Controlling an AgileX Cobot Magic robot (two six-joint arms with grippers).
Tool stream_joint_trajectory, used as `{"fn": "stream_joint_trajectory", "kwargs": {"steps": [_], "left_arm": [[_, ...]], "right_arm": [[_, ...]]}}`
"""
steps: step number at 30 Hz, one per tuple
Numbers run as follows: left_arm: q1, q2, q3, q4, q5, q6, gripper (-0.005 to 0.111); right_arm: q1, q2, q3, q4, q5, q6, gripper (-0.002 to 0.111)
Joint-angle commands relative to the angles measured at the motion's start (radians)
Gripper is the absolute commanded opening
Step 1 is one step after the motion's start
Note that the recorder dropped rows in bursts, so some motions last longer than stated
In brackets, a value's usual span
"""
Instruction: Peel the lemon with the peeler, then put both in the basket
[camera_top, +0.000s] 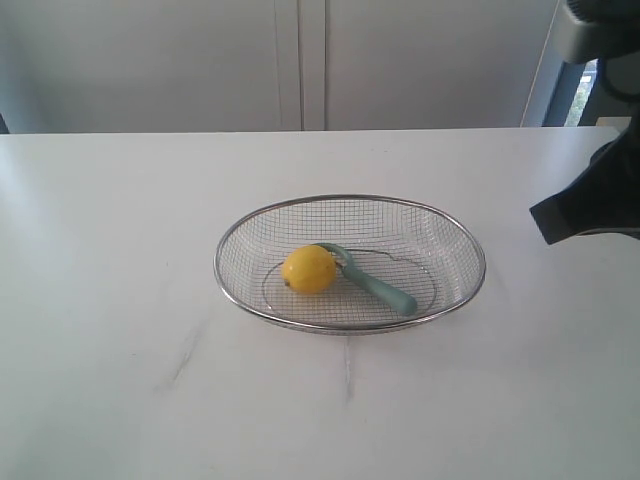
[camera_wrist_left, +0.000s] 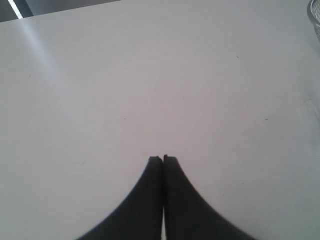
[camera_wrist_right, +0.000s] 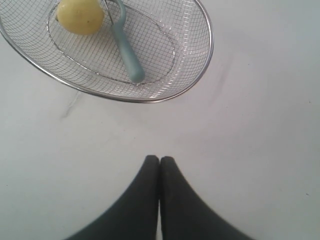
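Lemon (camera_top: 308, 270) lies in basket (camera_top: 216, 265), peeler (camera_top: 378, 285) beside it w/ head against lemon, handle pointing toward rim. Basket sits mid white table (camera_top: 120, 300). R gripper (camera_wrist_right: 159, 159) hangs over table near basket, jaws pressed together, empty; L gripper (camera_wrist_left: 163, 159) likewise, further off.

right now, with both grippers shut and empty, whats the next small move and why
Probably just park both arms clear and stop. The lemon and the peeler lie side by side inside the basket, and the left gripper and right gripper are shut on nothing above the table. Whether the lemon is peeled cannot be told; it looks fully yellow.
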Motion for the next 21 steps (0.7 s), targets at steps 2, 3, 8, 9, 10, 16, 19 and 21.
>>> {"fn": "stream_joint_trajectory", "kwargs": {"steps": [2,3,8,9,10,16,19,21], "left_arm": [[0.0,-0.005,0.005,-0.008,0.002,0.0,0.0],[0.0,-0.005,0.005,-0.008,0.002,0.0,0.0],[0.0,-0.005,0.005,-0.008,0.002,0.0,0.0],[0.0,-0.005,0.005,-0.008,0.002,0.001,0.0],[0.0,-0.005,0.005,-0.008,0.002,0.001,0.0],[0.0,-0.005,0.005,-0.008,0.004,0.001,0.0],[0.0,-0.005,0.005,-0.008,0.004,0.001,0.0],[0.0,-0.005,0.005,-0.008,0.004,0.001,0.0]], "right_arm": [[-0.004,-0.011,0.004,-0.004,-0.006,0.006,0.0],[-0.004,-0.011,0.004,-0.004,-0.006,0.006,0.0],[-0.004,-0.011,0.004,-0.004,-0.006,0.006,0.0],[-0.004,-0.011,0.004,-0.004,-0.006,0.006,0.0],[-0.004,-0.011,0.004,-0.004,-0.006,0.006,0.0],[-0.008,-0.117,0.006,0.052,-0.025,0.035,0.0],[-0.121,-0.366,0.041,0.123,-0.141,0.058,0.0],[-0.244,-0.544,0.116,0.172,-0.256,0.058,0.0]]}}
